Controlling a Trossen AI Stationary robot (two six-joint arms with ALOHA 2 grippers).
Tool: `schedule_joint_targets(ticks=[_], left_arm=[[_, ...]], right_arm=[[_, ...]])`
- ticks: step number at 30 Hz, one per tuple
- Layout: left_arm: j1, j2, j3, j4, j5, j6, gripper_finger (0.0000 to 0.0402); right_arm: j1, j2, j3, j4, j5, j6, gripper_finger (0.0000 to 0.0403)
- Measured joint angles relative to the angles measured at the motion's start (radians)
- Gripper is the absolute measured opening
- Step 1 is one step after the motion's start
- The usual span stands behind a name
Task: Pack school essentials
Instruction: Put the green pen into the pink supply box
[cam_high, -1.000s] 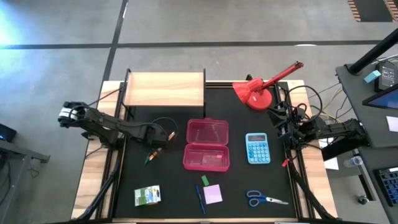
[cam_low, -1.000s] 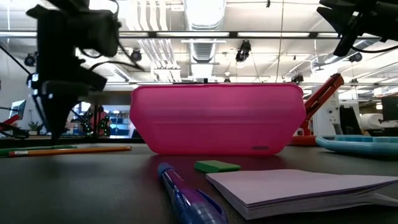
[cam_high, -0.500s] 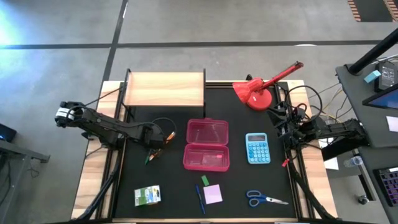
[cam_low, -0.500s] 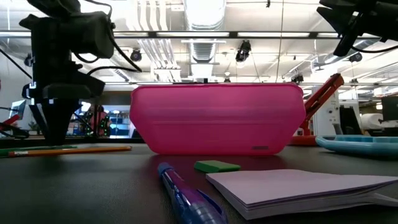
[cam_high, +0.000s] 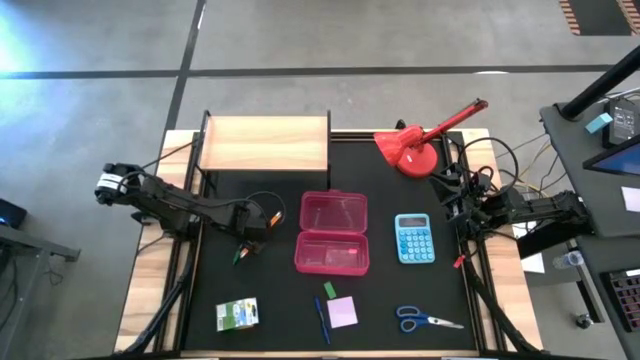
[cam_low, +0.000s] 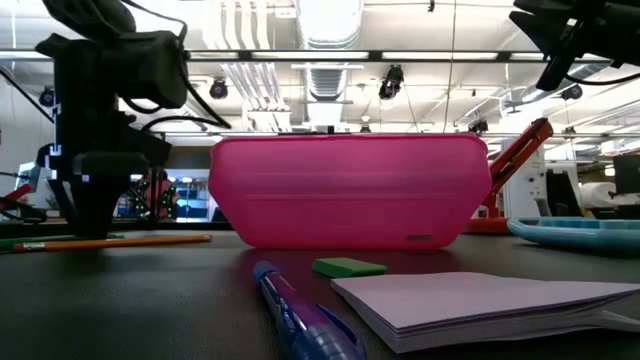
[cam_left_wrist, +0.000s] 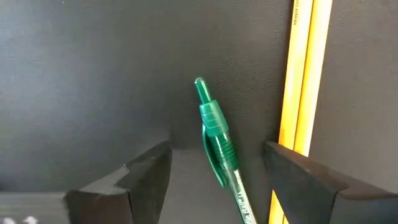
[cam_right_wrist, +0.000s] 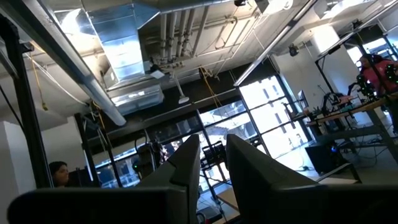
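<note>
The left hand (cam_left_wrist: 214, 180), fingers spread wide, straddles the green pen (cam_left_wrist: 219, 143) lying left of the pink case (cam_high: 333, 233) on the tabletop (cam_high: 280, 300), the pen's long axis crossing the gap, orange pencil (cam_left_wrist: 303, 81) just beside it.

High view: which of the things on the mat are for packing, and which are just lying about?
For packing:
- green pen, between the open left claw's fingers
- orange pencil
- blue pen
- green eraser
- lilac sticky-note pad
- scissors
- green-and-white box
- pink case, open

Lying about:
- blue calculator
- red desk lamp
- wooden shelf
</note>
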Motion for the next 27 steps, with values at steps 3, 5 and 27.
schedule_joint_targets(ticks=[3,5,27], left_arm=[[0.000,-0.002,0.001,0.006,0.007,-0.003,0.0201],[0.000,-0.004,0.001,0.010,0.012,-0.007,0.0170],[0.014,-0.017,0.178,0.027,-0.072,0.047,0.0021]], right_arm=[[0.000,0.000,0.000,0.000,0.000,0.000,0.0070],[0.000,0.000,0.000,0.000,0.000,0.000,0.0070],[0.000,0.000,0.000,0.000,0.000,0.000,0.0070]])
